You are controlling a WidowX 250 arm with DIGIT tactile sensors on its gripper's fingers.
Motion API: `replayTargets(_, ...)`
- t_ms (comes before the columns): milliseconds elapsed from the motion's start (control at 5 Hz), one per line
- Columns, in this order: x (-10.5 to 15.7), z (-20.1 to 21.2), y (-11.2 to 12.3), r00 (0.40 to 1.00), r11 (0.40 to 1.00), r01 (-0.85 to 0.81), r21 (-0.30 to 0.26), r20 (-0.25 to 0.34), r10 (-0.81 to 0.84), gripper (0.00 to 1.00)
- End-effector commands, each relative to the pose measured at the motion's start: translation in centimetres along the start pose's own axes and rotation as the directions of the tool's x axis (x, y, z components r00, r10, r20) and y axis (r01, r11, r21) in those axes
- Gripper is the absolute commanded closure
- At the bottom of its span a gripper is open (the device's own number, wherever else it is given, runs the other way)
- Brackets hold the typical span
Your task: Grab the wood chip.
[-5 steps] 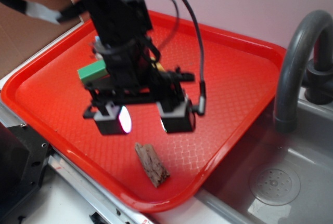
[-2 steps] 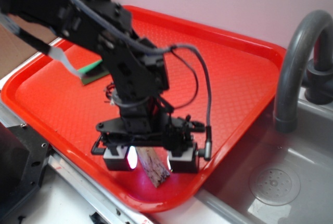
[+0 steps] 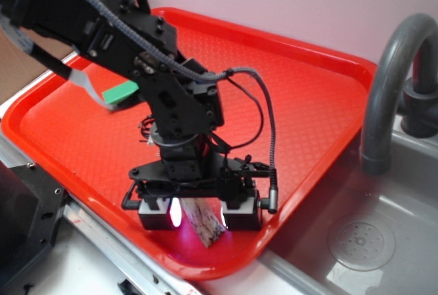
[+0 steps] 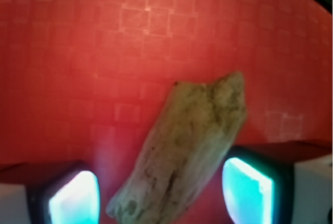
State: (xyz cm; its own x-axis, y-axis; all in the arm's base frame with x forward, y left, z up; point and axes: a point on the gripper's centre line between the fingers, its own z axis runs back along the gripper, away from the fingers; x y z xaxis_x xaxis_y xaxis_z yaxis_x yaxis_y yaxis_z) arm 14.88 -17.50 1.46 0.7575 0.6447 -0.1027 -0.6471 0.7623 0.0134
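Note:
The wood chip (image 3: 203,222) lies flat on the red tray (image 3: 308,96) near its front edge, brown-grey and streaky. My gripper (image 3: 198,215) is lowered over it, jaws open, one finger on each side of the chip. In the wrist view the chip (image 4: 184,151) lies slanted between the two glowing pads (image 4: 75,200), with a gap on both sides. My gripper (image 4: 161,195) is not touching the chip.
A green block (image 3: 120,93) lies on the tray behind the arm, partly hidden. A grey sink basin (image 3: 356,240) and a curved grey faucet (image 3: 390,76) stand to the right. The tray's front rim lies just below the chip.
My gripper has moved forward and down from mid-tray until its open fingers straddle the wood chip. The chip has not moved.

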Motion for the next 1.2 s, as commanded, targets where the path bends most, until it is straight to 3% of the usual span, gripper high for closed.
replayTargets(0,0.0,-1.4,0.7,0.999,0.999,-0.044,0.027,0.009,0.044,1.0)
replayTargets(400,0.5,-0.3,1.0,0.998,0.999,-0.05,0.007,0.03,0.05,1.0)
replayTargets(600,1.2,3.7,1.2,0.996,0.999,0.034,-0.01,0.088,-0.033,1.0)
replayTargets(800,2.6,7.8,2.4,0.985,0.991,0.113,-0.069,0.14,-0.103,1.0)
replayTargets(1000,5.0,11.1,4.5,0.968,0.965,0.238,-0.106,0.11,-0.227,1.0)
